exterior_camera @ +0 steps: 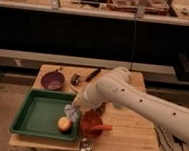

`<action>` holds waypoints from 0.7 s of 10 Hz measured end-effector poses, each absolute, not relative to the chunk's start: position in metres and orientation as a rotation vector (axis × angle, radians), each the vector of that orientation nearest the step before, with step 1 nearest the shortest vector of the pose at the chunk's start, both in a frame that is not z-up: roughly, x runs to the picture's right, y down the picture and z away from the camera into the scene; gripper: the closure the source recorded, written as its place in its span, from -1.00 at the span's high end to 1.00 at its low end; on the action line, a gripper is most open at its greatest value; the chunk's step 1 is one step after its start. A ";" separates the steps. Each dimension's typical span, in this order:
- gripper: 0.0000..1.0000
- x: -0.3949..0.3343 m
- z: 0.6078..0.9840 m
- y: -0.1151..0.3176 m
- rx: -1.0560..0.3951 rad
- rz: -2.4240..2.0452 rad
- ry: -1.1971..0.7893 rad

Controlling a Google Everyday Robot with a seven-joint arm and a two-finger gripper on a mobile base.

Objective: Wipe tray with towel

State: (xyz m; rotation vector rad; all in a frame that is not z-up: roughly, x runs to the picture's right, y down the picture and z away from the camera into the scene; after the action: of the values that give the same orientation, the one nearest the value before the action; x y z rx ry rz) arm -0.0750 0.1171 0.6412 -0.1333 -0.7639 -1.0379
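The green tray [34, 115] lies on the left half of the wooden table. An orange-yellow fruit [64, 124] rests in its near right corner. My gripper [80, 107] hangs at the end of the white arm, high above the tray's right rim. It is shut on the grey-blue towel [72, 112], which dangles over the tray's right edge, right above the fruit.
A purple bowl [53, 79] stands behind the tray. Black tools [85, 77] lie at the back of the table [132, 134]. A red pot with an orange handle [93, 125] sits just right of the tray, and a small metal cup [85, 146] stands at the front edge.
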 end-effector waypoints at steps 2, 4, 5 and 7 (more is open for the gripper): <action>-1.00 -0.129 0.634 0.125 -0.124 -1.142 -0.796; -1.00 -0.175 0.631 0.135 -0.126 -1.236 -0.810; -1.00 -0.205 0.633 0.145 -0.134 -1.295 -0.809; -1.00 -0.251 0.642 0.162 -0.154 -1.375 -0.790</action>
State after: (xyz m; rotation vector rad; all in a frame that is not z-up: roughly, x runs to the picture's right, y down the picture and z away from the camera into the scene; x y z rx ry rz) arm -0.2508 0.1621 0.6418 -0.1544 -0.7897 -1.3750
